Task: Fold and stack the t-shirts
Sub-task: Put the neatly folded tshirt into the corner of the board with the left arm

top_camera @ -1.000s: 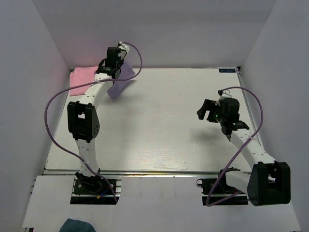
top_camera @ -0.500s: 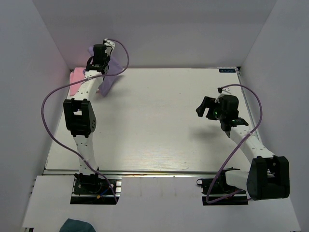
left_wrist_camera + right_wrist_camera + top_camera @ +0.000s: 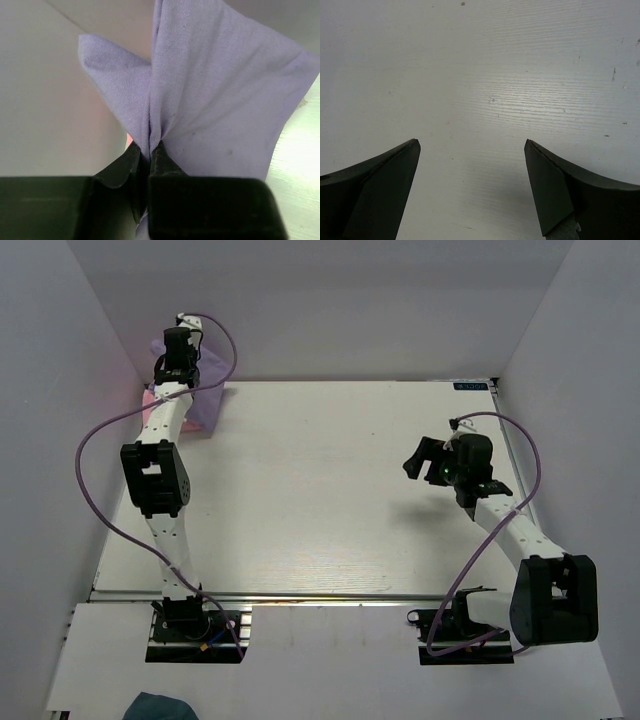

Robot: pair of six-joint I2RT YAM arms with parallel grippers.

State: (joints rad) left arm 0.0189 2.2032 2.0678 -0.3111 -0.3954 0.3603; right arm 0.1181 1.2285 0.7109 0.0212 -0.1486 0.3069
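At far left, outstretched left tool (image 3: 145,149) clamps purple t-shirt (image 3: 215,90); raised right tool (image 3: 471,143) gapes.

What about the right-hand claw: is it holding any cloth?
No, the right gripper stands wide open above the table, holding nothing.

From my feed, the white desk (image 3: 330,500) looks faintly grained and speckled. On its far left corner lies the pink t-shirt (image 3: 150,406), with only an edge showing.
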